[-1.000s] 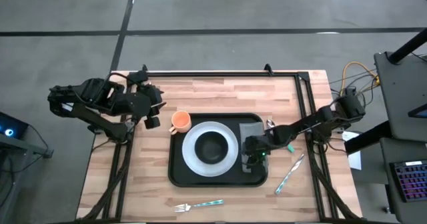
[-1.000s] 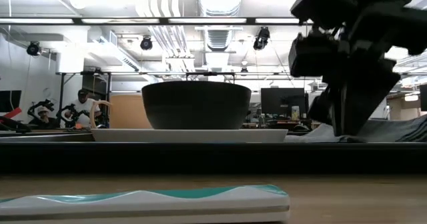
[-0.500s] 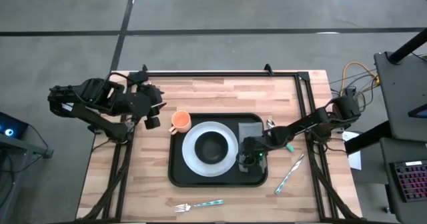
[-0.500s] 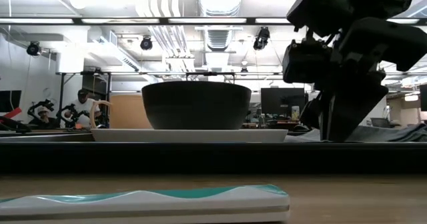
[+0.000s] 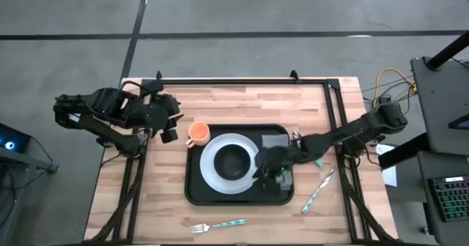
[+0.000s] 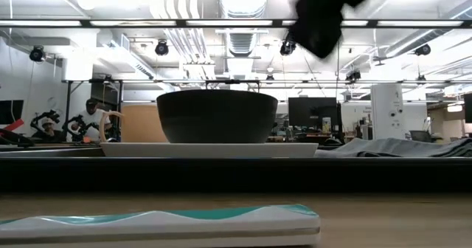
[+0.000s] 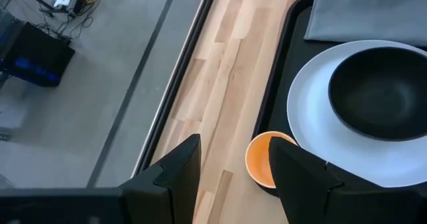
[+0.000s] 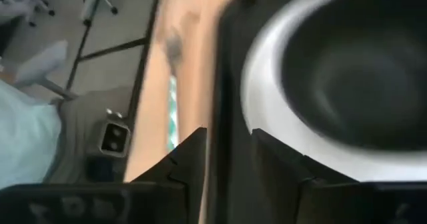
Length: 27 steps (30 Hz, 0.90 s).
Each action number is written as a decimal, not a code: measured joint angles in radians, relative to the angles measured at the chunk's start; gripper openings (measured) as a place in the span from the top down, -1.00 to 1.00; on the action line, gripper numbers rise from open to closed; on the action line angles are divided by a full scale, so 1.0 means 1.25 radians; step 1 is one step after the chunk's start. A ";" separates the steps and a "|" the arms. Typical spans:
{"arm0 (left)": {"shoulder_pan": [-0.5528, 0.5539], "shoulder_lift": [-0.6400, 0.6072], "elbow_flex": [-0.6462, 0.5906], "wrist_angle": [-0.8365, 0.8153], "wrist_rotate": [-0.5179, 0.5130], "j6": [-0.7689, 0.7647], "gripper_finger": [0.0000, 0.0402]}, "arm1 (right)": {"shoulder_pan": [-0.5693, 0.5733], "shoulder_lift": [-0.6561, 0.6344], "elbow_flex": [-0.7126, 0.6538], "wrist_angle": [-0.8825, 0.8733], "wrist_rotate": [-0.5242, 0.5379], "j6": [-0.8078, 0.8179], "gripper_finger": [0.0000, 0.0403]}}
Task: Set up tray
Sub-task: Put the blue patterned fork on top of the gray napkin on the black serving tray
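Wooden planks are making up the table (image 5: pixel 234 103) I'm working over, and the black tray (image 5: pixel 195 187) is sitting at its middle. On the tray I'm seeing a white plate (image 5: pixel 211 173) carrying a black bowl (image 5: pixel 233 160), with a grey napkin (image 5: pixel 276 139) lying along the tray's right side. An orange cup (image 5: pixel 198 133) is standing at the tray's upper-left corner. My right gripper (image 5: pixel 270 165) is hanging over the tray between plate and napkin, fingers parted with nothing between them. My left gripper (image 5: pixel 168 126) is waiting near the table's left edge, released too. A fork (image 5: pixel 218 225) is lying below the tray, another utensil (image 5: pixel 318 190) to its right.
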 joint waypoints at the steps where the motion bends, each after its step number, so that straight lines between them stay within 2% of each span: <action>1: 0.000 0.000 -0.003 0.000 -0.001 -0.002 0.21 | 0.019 0.019 0.038 -0.023 0.030 -0.014 0.41; 5: 0.000 0.000 -0.007 0.013 -0.001 -0.004 0.21 | 0.075 0.113 0.179 -0.116 0.132 -0.051 0.27; 8: 0.000 -0.006 0.002 0.032 -0.001 -0.014 0.21 | 0.092 0.182 0.255 -0.124 0.163 -0.070 0.17; 13: 0.000 -0.024 0.004 0.035 -0.001 -0.025 0.21 | 0.104 0.312 0.346 -0.139 0.143 -0.082 0.08; 17: 0.000 -0.041 0.003 0.035 -0.002 -0.036 0.21 | 0.115 0.409 0.446 -0.135 0.121 -0.059 0.08; 22: 0.000 -0.056 0.003 0.034 -0.002 -0.040 0.21 | 0.139 0.543 0.627 -0.256 0.095 -0.047 0.11; 27: 0.000 -0.061 0.003 0.035 -0.002 -0.064 0.21 | 0.156 0.643 0.801 -0.365 0.136 -0.060 0.12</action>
